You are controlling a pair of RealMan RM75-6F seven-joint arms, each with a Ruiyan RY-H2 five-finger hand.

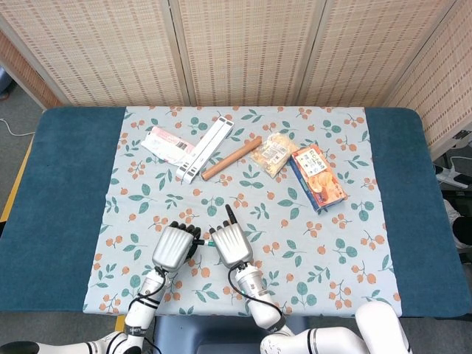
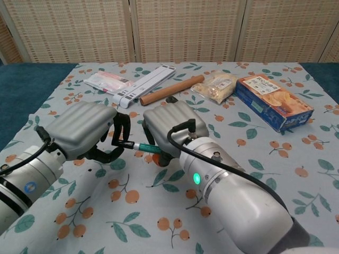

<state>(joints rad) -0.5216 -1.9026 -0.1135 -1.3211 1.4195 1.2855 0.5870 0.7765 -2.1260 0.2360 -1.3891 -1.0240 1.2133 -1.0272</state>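
Observation:
A thin green pen (image 2: 143,147) runs level between my two hands, just above the floral cloth near the table's front edge. My right hand (image 2: 168,127) grips its green barrel with the fingers curled under. My left hand (image 2: 87,128) curls its fingers around the pen's dark left end (image 2: 125,143). In the head view the left hand (image 1: 173,247) and right hand (image 1: 230,244) sit side by side, with a short piece of the pen (image 1: 205,242) showing between them. The curled fingers hide the rest of the pen.
Across the back of the cloth lie a pink packet (image 1: 168,144), a long white box (image 1: 208,150), a brown tube (image 1: 231,157), a clear snack bag (image 1: 271,154) and an orange cracker box (image 1: 318,178). Blue table surface (image 1: 66,192) flanks the cloth.

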